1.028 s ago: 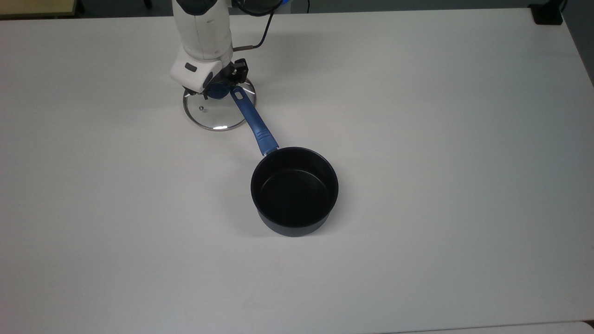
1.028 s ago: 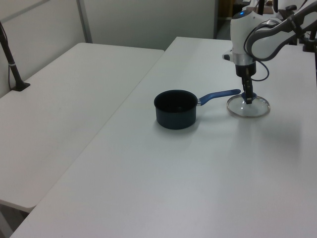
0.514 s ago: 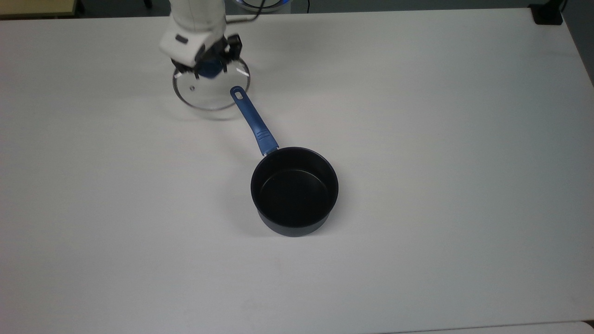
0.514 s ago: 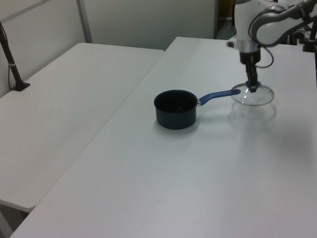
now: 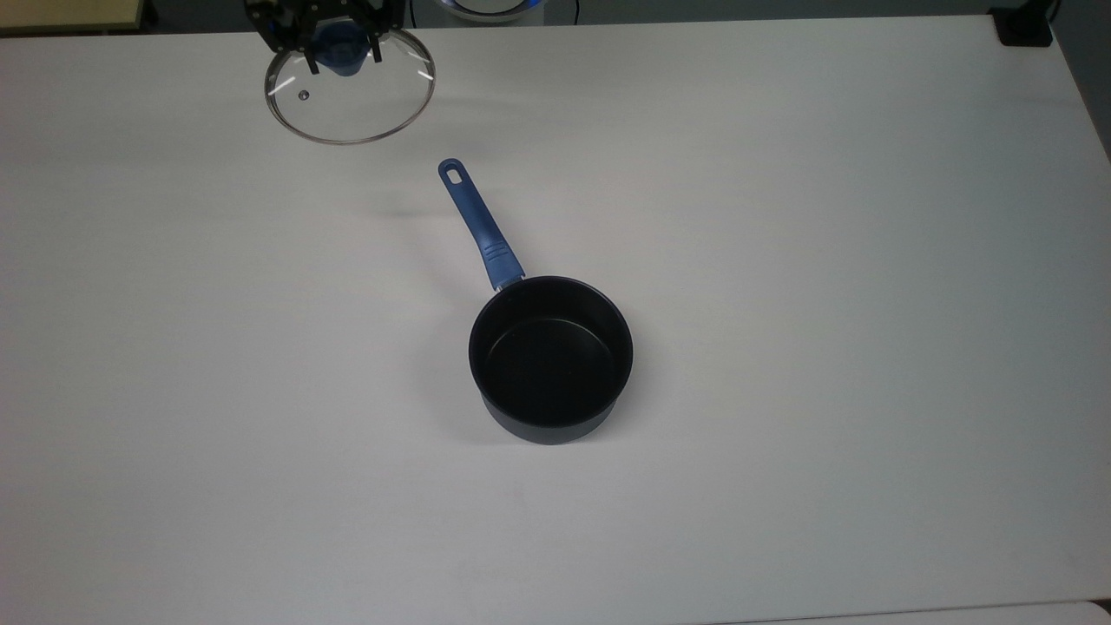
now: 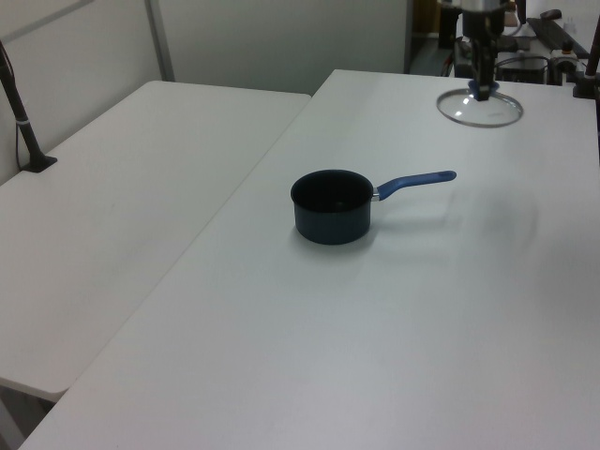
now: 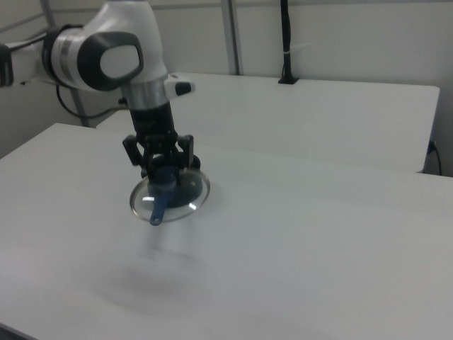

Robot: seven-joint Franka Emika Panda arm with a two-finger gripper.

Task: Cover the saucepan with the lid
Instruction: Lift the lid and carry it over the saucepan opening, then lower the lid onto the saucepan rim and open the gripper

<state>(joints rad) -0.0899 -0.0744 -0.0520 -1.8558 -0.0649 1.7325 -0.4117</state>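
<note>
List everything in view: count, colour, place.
Lid: one, clear glass with metal rim and blue knob, held above the table near the top view's upper left.
Saucepan: one, black inside with blue handle, open, standing at the table's middle.
Table: one, white, under the saucepan.
Second table: one, white, at the left view's left.
Black post: one, on the far table in the right view.
Arm: one, white and dark grey.
Gripper: one, black, shut on the lid's knob.
</note>
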